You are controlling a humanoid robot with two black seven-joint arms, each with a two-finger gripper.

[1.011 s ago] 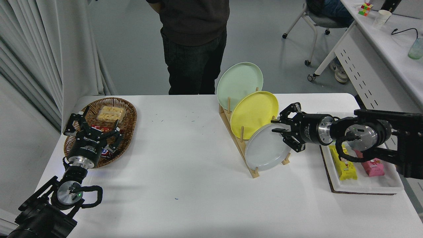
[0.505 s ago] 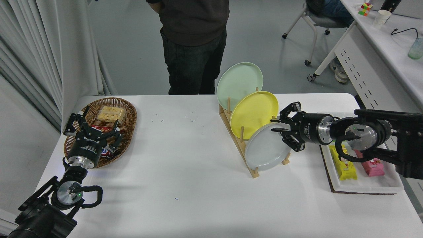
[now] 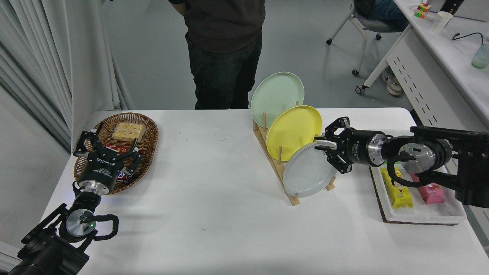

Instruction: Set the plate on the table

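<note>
White counter (image 3: 229,214): right tool (image 3: 326,149), nearly closed, straddles the racked grey plate (image 3: 305,173) at its upper rim.

The plate (image 3: 307,173) is standing on edge, tilted back, as the nearest of three plates in a row, its hollow face turning toward the near right. It is round, plain light grey, with a shallow raised rim, and is sitting right of the middle of the table (image 3: 214,198). Its far upper edge is overlapping the plate behind it. The table is large and rectangular, showing a plain white top with rounded corners, and is spreading wide to the left and near side of the plate.
</note>
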